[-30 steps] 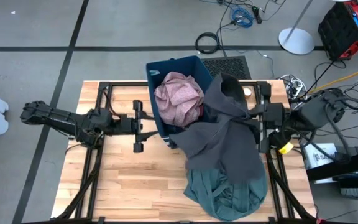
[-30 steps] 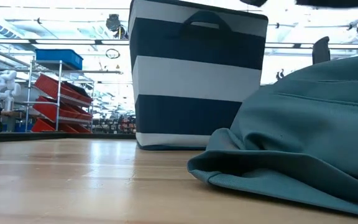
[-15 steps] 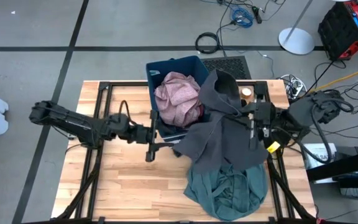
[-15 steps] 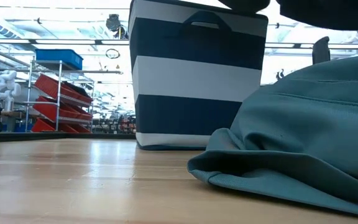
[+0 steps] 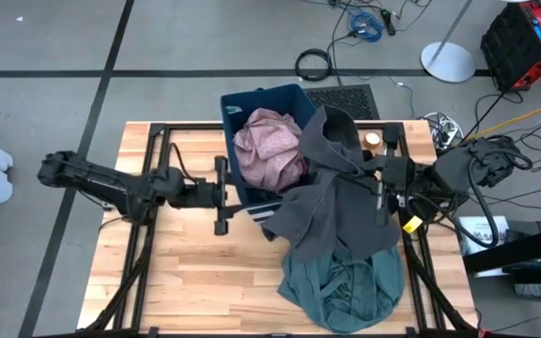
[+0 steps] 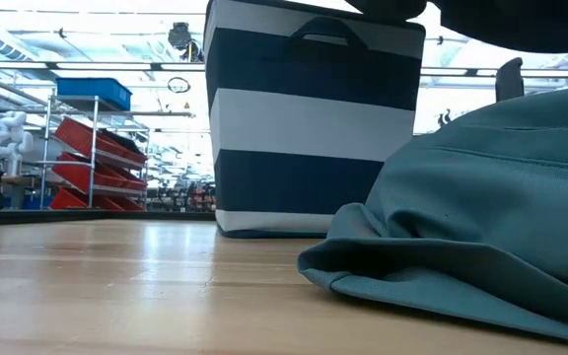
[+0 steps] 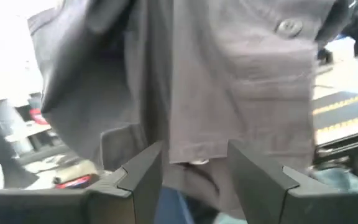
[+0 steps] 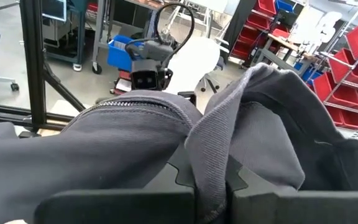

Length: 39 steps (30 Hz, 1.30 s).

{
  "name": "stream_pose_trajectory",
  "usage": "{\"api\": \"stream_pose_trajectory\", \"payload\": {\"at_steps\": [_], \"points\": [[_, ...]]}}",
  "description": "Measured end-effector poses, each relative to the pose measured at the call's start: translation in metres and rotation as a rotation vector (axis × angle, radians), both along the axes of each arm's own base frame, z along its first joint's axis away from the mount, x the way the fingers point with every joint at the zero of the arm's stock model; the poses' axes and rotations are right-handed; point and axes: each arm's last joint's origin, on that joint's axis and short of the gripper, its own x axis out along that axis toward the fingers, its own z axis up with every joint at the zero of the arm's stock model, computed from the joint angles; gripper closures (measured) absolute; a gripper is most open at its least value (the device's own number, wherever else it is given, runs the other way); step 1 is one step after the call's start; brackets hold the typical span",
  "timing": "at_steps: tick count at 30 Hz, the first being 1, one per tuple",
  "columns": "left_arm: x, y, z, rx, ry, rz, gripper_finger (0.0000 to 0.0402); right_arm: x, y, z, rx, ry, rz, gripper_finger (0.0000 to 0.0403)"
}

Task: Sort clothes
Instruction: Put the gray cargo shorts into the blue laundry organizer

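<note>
A dark grey garment point(image 5: 338, 202) hangs from my right gripper point(image 5: 380, 178), which is shut on it at the table's right. The garment hangs in the air above the right side of the navy bin point(image 5: 263, 99) and above a grey-green garment point(image 5: 344, 286) lying crumpled on the table. A dusty-pink garment point(image 5: 269, 145) fills the bin. My left gripper point(image 5: 221, 194) is open, just left of the bin. In the left wrist view its fingers point(image 7: 143, 171) face the dark grey garment point(image 7: 229, 81) without touching it. My right gripper pinches a bunched fold of the dark grey garment point(image 8: 207, 177) between its two fingers, coming level from the table's right side. Several layers show at the fold. The garment hangs below and spreads out toward the left, its lower part in the air above the grey-green garment point(image 5: 346, 246).
The bin shows navy and white stripes in the low view point(image 6: 314, 118), standing at the table's far middle. The grey-green garment point(image 6: 481, 227) fills the near right. Bare wood point(image 5: 186, 272) lies at the near left. Black frame rails point(image 5: 153, 141) run along the table's sides.
My left gripper has gone toward the table's right, up to the bin, then drawn slightly back. My right gripper has moved a little toward the table's left with the dark grey garment, whose lower part has drawn up, uncovering more of the grey-green garment.
</note>
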Motion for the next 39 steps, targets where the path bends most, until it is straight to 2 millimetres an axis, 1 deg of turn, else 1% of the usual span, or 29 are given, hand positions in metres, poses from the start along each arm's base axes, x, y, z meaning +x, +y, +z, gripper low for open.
{"api": "stream_pose_trajectory", "payload": {"at_steps": [5, 7, 14, 18, 27, 32, 37, 39], "points": [[-0.005, -0.005, -0.001, -0.066, 0.046, -0.209, 0.0214, 0.0, -0.001, 0.0, -0.024, 0.001, -0.021, 0.0402], [-0.005, -0.007, -0.001, -0.082, 0.057, -0.231, 0.0214, 0.0, -0.001, 0.0, -0.032, 0.0, -0.038, 0.0402], [0.0, -0.009, -0.005, -0.09, 0.06, -0.188, 0.0214, -0.001, -0.001, 0.0, -0.036, -0.002, -0.043, 0.0402], [0.01, -0.011, -0.012, -0.09, 0.063, -0.188, 0.0214, -0.001, -0.002, 0.001, -0.036, -0.003, -0.044, 0.0402], [0.024, -0.014, -0.018, -0.095, 0.003, -0.201, 0.0214, 0.0, -0.003, 0.001, -0.018, -0.011, -0.056, 0.0402], [0.035, -0.014, -0.025, -0.115, -0.015, -0.11, 0.0214, 0.001, -0.002, 0.001, -0.015, -0.011, -0.058, 0.0402], [0.038, -0.014, -0.024, -0.127, -0.06, -0.092, 0.0215, 0.006, 0.001, -0.002, -0.003, -0.003, -0.056, 0.0402], [0.039, -0.013, -0.021, -0.132, -0.052, -0.053, 0.023, 0.009, 0.002, -0.003, 0.008, -0.001, -0.055, 0.0402]]}}
